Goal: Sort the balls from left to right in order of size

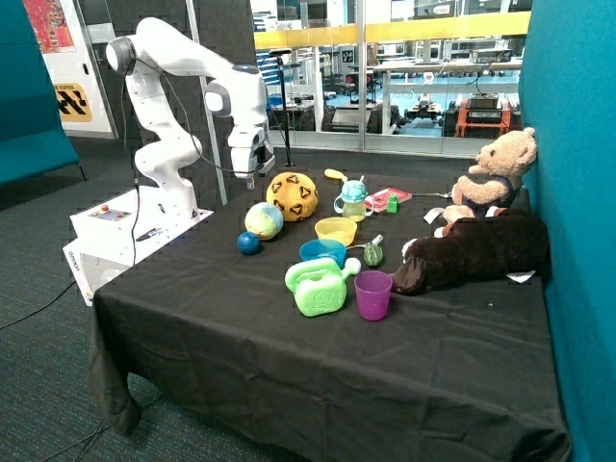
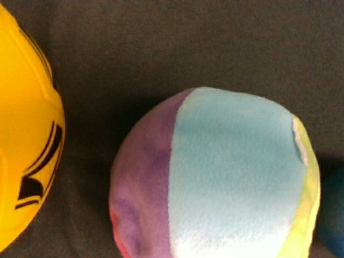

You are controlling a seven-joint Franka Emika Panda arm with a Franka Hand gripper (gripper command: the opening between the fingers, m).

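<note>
Three balls lie in a row on the black tablecloth point(image 1: 241, 327): a small blue ball point(image 1: 249, 243), a multicoloured plush ball point(image 1: 264, 220) and a large yellow ball with black marks point(image 1: 292, 196). The gripper point(image 1: 252, 173) hangs above the cloth, over the plush ball and beside the yellow ball, touching neither. The wrist view looks straight down on the plush ball point(image 2: 226, 177), with the yellow ball point(image 2: 27, 134) on one side and a sliver of the blue ball point(image 2: 334, 215) on the other.
Next to the balls are a yellow bowl point(image 1: 335, 230), a blue bowl point(image 1: 322, 251), a green watering can point(image 1: 318, 286) and a purple cup point(image 1: 373, 294). A sippy cup point(image 1: 353, 200), a teddy bear point(image 1: 493, 178) and a brown plush toy point(image 1: 472, 252) sit further back.
</note>
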